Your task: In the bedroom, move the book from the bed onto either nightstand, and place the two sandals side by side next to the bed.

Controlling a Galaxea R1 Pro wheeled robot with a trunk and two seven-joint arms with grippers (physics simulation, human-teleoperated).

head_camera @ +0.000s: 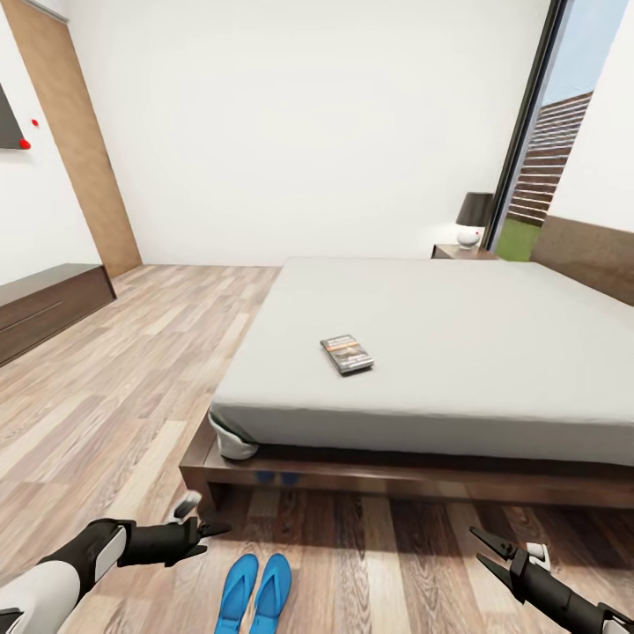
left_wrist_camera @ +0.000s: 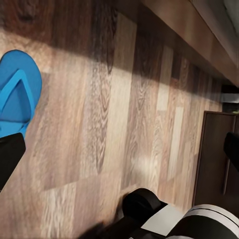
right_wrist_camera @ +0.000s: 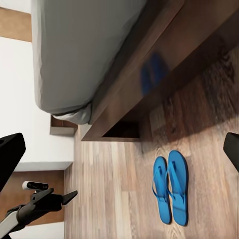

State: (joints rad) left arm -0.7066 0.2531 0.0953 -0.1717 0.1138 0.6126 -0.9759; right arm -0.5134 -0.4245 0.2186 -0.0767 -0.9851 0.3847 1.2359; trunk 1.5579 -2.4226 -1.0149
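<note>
Nearest, both pincers hang low over the wood-plank floor (head_camera: 106, 370), the left pincer (head_camera: 208, 527) and right pincer (head_camera: 490, 553) each empty with fingers spread apart. Between them the two flat blue sandals (head_camera: 255, 592) lie touching side by side, long axes pointing toward the bed (head_camera: 493, 335). Farther, the thin book (head_camera: 346, 354) lies flat on the smooth off-white mattress near the foot, with the dark nightstand (head_camera: 461, 252) beyond.

A dark-shaded lamp (head_camera: 475, 218) with a white base, possibly ceramic, stands on the nightstand beyond the bed.
</note>
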